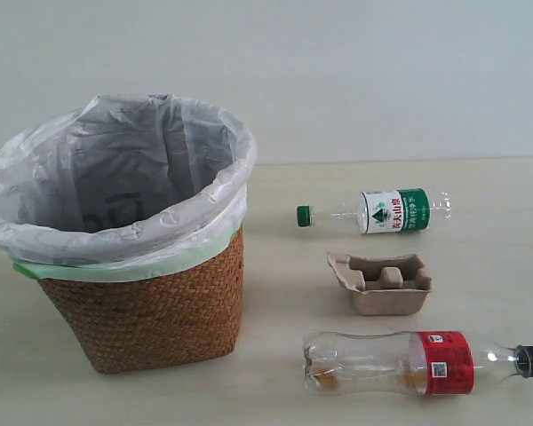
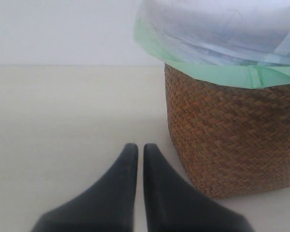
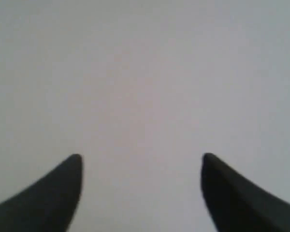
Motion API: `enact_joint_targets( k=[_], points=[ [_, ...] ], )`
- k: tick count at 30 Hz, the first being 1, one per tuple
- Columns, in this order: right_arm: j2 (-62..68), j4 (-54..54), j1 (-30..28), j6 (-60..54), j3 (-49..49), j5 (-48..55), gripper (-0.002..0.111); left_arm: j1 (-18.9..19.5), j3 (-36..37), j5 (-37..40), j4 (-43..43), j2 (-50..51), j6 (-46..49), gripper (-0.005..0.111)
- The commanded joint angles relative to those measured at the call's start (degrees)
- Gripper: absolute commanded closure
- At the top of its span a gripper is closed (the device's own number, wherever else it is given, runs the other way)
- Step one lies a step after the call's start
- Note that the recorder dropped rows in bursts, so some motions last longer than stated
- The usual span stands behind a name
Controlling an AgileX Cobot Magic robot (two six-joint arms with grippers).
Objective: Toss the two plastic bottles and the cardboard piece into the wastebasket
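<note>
In the exterior view the basket [image 1: 142, 319] stands on the left of the table [image 1: 275, 390], its liner [image 1: 115, 177] folded over the rim and the mouth wide open, which I judge makes an easy target for a drop from above. To its right lie the three pieces, none yet in the basket: the green bottle [image 1: 382, 213] farthest back, the tray [image 1: 382, 282] in the middle, and the red bottle [image 1: 417, 362] nearest. Both bottles lie on their sides. The three are apart from one another, likely so that each can be taken singly. No arm shows here. In the left wrist view the left claw [image 2: 137, 147] sits low over the table just beside the basket wall, tips all but touching, with nothing between them. In the right wrist view the right claw [image 3: 141, 157] is spread wide and empty, facing a blank pale surface; where it points I cannot tell.
</note>
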Motion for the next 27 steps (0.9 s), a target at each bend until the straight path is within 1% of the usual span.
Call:
enact_joint_targets(
  k=[1,2,6,9,13,19,23,27],
  points=[
    [9.12,-1.84,-0.28,-3.45,-9.42,14.96,0.013,-0.49,0.21,-0.28,-0.15,-0.22,0.14,0.103],
    [11.00,-2.78,-0.28,-4.61,-11.65,18.09,0.012,-0.49,0.21,-0.28,-0.15,-0.22,0.14,0.103],
    [20.23,-4.19,0.12,-7.52,-18.05,29.63,0.013,-0.49,0.21,-0.28,-0.15,-0.22,0.14,0.103],
    [26.23,-4.34,0.12,-15.56,-20.37,33.88,0.013,-0.49,0.21,-0.28,-0.15,-0.22,0.14,0.103],
    [33.36,-4.34,0.12,-28.37,-20.03,37.78,0.013,-0.49,0.21,-0.28,-0.15,-0.22,0.14,0.103],
    [44.61,-4.21,0.12,-40.98,-18.97,54.00,0.013,-0.49,0.21,-0.28,-0.15,-0.22,0.14,0.103],
    [48.42,-1.43,0.12,-41.63,-14.99,55.87,0.013,-0.49,0.21,-0.28,-0.15,-0.22,0.14,0.103],
    [50.57,-1.58,0.12,-44.12,-11.43,54.27,0.013,-0.49,0.21,-0.28,-0.15,-0.22,0.14,0.103]
  ],
)
